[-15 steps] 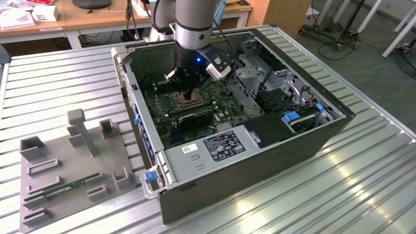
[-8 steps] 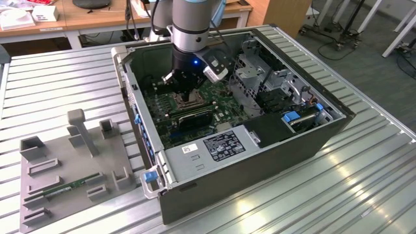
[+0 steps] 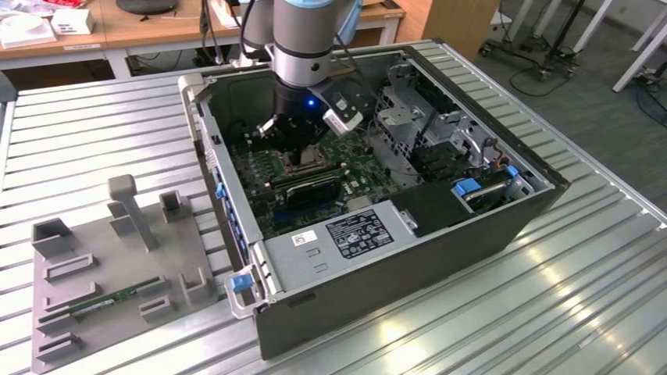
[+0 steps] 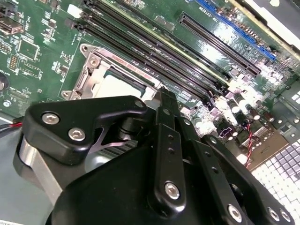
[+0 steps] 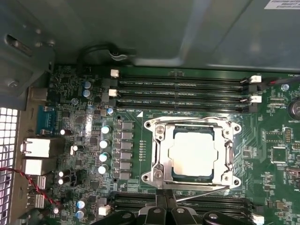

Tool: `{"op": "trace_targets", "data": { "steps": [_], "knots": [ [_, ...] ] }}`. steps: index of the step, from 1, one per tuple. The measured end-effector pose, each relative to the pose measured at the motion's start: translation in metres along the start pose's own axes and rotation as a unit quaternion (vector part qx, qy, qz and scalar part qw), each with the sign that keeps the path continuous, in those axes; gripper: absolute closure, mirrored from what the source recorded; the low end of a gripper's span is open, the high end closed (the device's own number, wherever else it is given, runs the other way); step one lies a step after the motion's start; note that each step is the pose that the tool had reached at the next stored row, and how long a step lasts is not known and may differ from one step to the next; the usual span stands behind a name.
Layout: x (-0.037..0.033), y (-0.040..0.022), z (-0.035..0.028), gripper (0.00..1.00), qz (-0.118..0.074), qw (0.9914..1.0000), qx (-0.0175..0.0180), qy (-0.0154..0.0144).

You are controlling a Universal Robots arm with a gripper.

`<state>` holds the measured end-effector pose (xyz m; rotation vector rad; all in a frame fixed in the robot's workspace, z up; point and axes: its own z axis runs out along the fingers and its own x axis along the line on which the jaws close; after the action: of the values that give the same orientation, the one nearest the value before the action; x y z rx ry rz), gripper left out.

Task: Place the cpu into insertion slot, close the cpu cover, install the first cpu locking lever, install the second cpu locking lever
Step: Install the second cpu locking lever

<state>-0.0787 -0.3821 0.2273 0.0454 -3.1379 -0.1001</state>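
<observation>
In the first wrist view the cpu (image 5: 192,157) lies flat in the insertion slot (image 5: 191,154), its pale metal face showing through the cut-out of the cpu cover (image 5: 160,154), which lies down over it. A thin wire locking lever (image 5: 187,119) runs along one side of the socket, and another (image 5: 204,193) slants along the opposite side, close to my gripper (image 5: 166,212). The second wrist view has the gripper (image 4: 164,101) just beside the socket (image 4: 89,75) and the cpu (image 4: 117,86). In the exterior view the gripper (image 3: 300,152) reaches down into the computer case (image 3: 417,258) over the socket.
Long black memory slots (image 5: 183,91) flank the socket on the green board (image 5: 276,136). Capacitors (image 5: 104,143) and rear ports (image 5: 35,147) stand to one side. The case walls and drive cage (image 3: 417,117) hem in the arm. A grey fixture tray (image 3: 105,281) sits at the exterior view's left.
</observation>
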Motion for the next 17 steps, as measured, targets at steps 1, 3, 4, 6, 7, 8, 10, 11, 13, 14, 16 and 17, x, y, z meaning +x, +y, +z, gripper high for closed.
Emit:
{"op": "trace_targets", "data": {
  "steps": [1,3,4,6,7,8,10,11,13,14,16,17],
  "knots": [
    [0.0006,0.0,0.0007,0.89,0.0,1.0,0.0,0.0],
    [0.0017,-0.0001,0.0021,0.89,0.0,1.0,0.0001,0.0],
    [0.0021,-0.0001,0.003,0.89,0.0,1.0,0.0,0.0],
    [0.0032,-0.0002,0.0048,0.89,0.0,1.0,0.0,0.0],
    [0.0038,-0.0003,0.0057,0.89,0.0,1.0,0.0,0.0],
    [0.0043,-0.0003,0.0067,0.89,0.0,1.0,0.0,0.0],
    [0.0052,-0.0004,0.0082,0.89,0.0,1.0,0.0,0.0],
    [0.0054,-0.0004,0.0089,0.89,0.0,1.0,0.0,0.0],
    [0.0057,-0.0005,0.0099,0.89,0.0,1.0,0.0,0.0],
    [0.0059,-0.0005,0.0104,0.89,0.0,1.0,0.0,0.0],
    [0.0063,-0.0006,0.0113,0.89,0.0,1.0,0.0,0.0],
    [0.0065,-0.0006,0.0117,0.89,0.0,1.0,-0.0001,0.0]
  ]
}}
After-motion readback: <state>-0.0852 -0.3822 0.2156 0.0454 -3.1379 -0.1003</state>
